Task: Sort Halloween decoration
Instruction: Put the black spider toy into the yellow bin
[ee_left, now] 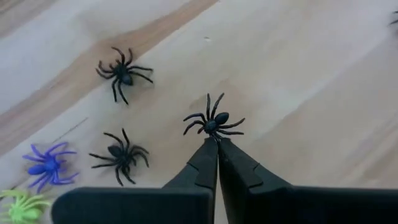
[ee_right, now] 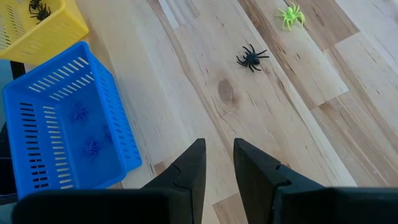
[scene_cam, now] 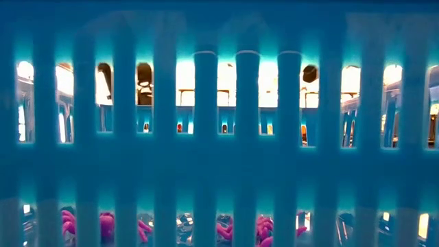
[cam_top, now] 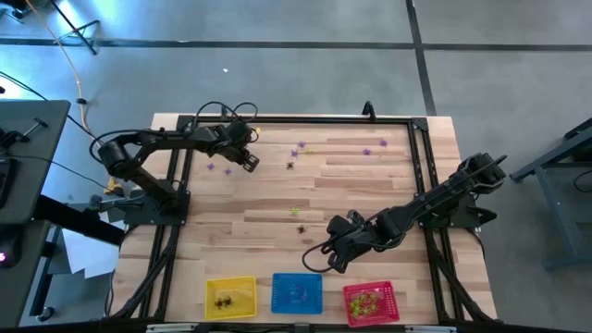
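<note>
The Halloween decoration is a scatter of tiny spiders on the wooden table, in black, purple and green. My left gripper is at the far left, shut, with one black spider at its fingertips. Close by lie two more black spiders, a purple one and a green one. My right gripper hangs open near the front middle, touching nothing. Beyond it lie a black spider and a green one. My left gripper pinches the black spider by its front legs, only at the very ends of its two fingers. The fingers slant down from above. The spider's body and the rest of its legs stick out past the tips. Whether it is clear of the table I cannot tell.
Three mesh baskets stand along the near edge: yellow with black spiders, blue with purple ones, red with green ones. The blue basket's wall fills the low view. A black frame borders the table.
</note>
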`<act>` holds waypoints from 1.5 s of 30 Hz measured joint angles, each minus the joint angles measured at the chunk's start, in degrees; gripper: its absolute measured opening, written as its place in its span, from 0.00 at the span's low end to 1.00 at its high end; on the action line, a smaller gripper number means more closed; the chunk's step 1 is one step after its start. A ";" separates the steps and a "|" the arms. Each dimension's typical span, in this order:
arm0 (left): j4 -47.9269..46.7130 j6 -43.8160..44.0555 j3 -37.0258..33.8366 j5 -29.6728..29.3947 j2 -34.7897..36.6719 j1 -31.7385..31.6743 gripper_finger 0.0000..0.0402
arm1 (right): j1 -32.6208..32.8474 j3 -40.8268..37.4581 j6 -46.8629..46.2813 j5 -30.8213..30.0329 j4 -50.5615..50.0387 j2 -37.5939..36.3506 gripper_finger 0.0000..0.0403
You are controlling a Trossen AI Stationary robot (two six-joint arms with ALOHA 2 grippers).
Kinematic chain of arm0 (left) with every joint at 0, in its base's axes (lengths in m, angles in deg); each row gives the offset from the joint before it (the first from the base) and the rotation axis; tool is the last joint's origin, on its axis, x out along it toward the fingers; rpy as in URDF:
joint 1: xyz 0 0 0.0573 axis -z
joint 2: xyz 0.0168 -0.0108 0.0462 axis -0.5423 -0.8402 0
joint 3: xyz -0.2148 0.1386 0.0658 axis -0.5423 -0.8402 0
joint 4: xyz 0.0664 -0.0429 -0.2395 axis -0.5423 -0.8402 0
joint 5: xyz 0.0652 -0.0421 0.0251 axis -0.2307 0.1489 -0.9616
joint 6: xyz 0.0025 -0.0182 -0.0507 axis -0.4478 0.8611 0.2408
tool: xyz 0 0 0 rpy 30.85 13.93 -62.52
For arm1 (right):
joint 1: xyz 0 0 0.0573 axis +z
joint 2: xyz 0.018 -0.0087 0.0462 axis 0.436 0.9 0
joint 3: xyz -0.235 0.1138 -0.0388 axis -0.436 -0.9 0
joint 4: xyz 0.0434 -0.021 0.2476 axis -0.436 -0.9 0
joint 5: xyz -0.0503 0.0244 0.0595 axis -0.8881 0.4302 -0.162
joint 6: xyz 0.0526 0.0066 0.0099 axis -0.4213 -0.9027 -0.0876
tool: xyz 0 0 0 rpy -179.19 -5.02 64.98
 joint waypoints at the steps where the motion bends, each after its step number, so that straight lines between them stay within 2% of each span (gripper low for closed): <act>1: 0.03 0.01 0.00 0.00 0.50 0.32 0.00 | 0.01 0.00 -0.01 0.00 0.00 0.00 0.20; 8: -2.98 0.89 0.02 0.01 4.50 3.78 0.00 | 0.00 0.00 -0.01 0.01 0.04 0.00 0.20; 14: -8.28 3.46 0.04 -0.01 10.18 12.46 0.00 | 0.00 0.00 -0.01 0.01 0.11 0.00 0.20; 21: -15.20 14.34 0.07 -1.35 18.04 30.45 0.00 | 0.00 0.00 0.01 -0.01 0.21 0.00 0.20; 29: -16.82 35.72 0.07 -5.27 23.67 54.59 0.00 | 0.00 0.00 -0.01 0.00 0.35 0.00 0.20; 32: -15.12 45.30 0.11 -7.01 23.44 63.63 0.00 | 0.00 0.00 -0.01 -0.01 0.35 0.00 0.20; 38: -2.96 58.34 1.41 -11.55 18.66 79.53 0.00 | 0.00 0.00 -0.01 0.01 0.39 0.00 0.20; 41: -4.87 63.42 6.16 -14.34 13.42 85.51 0.00 | 0.00 0.00 -0.01 -0.01 0.48 0.00 0.20; 45: -11.99 69.11 14.64 -14.22 4.45 91.02 0.00 | 0.01 0.00 0.00 0.00 0.58 0.00 0.20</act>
